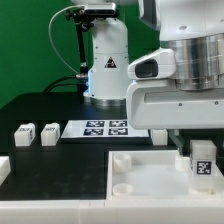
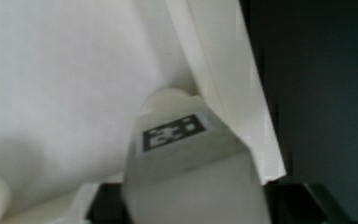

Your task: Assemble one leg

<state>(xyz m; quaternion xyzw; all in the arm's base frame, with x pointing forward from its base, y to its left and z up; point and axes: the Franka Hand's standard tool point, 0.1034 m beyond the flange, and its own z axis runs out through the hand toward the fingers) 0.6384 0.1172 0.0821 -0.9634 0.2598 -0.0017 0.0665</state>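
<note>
My gripper is shut on a leg, a stubby white post with a square tag on its face. It holds the leg upright over the right-hand corner of the large white tray-like piece. In the wrist view the leg sits between my dark fingers, my gripper closed on its sides, its far end close to the tray piece's white rim. I cannot tell whether the leg touches a socket. Two more legs stand on the black table at the exterior view's left.
The marker board lies flat behind the tray piece, in front of the arm's base. Another white part shows at the exterior view's left edge. Black table shows beside the tray piece.
</note>
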